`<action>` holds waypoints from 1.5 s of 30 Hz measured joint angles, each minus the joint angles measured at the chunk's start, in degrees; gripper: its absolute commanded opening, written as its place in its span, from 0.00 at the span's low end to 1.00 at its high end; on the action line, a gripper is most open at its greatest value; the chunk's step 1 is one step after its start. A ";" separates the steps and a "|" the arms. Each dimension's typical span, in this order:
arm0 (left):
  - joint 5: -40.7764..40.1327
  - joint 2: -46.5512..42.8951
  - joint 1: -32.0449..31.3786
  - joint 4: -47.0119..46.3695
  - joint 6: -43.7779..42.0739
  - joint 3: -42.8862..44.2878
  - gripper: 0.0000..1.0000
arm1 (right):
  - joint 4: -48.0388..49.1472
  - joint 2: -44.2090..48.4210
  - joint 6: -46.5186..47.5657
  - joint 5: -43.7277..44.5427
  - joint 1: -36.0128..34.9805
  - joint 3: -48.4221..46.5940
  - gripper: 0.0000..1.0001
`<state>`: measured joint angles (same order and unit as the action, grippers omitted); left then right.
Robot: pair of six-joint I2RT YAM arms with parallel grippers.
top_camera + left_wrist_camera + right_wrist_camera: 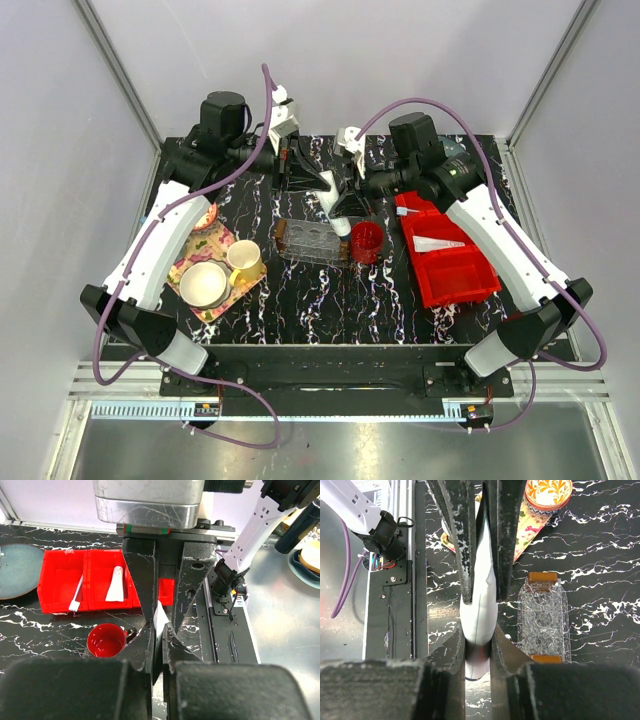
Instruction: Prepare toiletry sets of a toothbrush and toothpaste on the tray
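Currently my right tool (pixel 481 540) pinches the toothpaste (pixel 479 610) near the tray (pixel 562 622), left tool (pixel 162 630) pressed together; released off-centre, it could land on the bench (pixel 600 555).

No legible text or labels anywhere.

Red cup (pixel 367 241) just beside tray (pixel 306 241)

White toothpaste tube (pixel 480 595), brown-handled clear tray (pixel 543 615), red bin (pixel 455 280) and cup (pixel 367 241), black table (pixel 320 310) veined white.
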<state>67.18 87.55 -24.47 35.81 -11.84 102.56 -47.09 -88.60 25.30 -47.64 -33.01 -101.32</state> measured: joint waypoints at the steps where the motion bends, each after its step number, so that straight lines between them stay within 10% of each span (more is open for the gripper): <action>1: 0.02 0.00 0.00 0.09 0.00 -0.02 0.00 | -0.02 0.00 0.13 0.04 0.00 0.00 0.18; 4: -0.09 0.00 0.00 0.11 0.02 -0.07 0.00 | -0.17 0.00 0.15 0.31 -0.02 0.00 0.41; 11: -4.15 0.07 -0.33 2.75 -1.97 -0.04 0.00 | 0.26 0.00 -0.59 3.50 -0.09 0.04 0.55; 45: -37.88 -3.06 3.48 -8.59 -3.76 -22.27 0.00 | 5.73 7.21 -7.87 31.98 9.14 10.99 0.53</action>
<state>29.30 84.49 -20.99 27.22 -15.59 80.29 -41.36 -81.38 17.43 -15.66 -23.88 -90.32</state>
